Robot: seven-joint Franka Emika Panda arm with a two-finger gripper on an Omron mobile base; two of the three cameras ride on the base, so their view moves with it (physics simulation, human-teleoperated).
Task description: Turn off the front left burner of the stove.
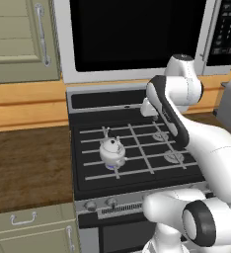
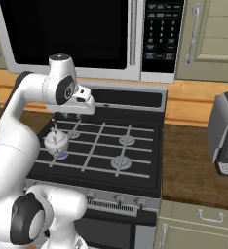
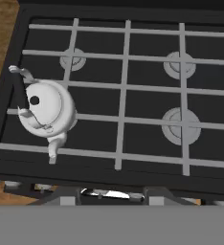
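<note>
The front left burner [image 1: 111, 167] glows blue under a kettle [image 1: 112, 150] (flame on); knobs [image 1: 111, 201] untouched; claw [image 2: 62, 116] high above, state unclear.

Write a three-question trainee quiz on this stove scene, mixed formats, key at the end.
1. True or false: a kettle sits on the front left burner.
2. What hangs above the stove? A) microwave B) window C) shelf
3. Fill in: the knobs sit along the stove's ____ edge.

Key: 1 true; 2 A; 3 front.
</note>
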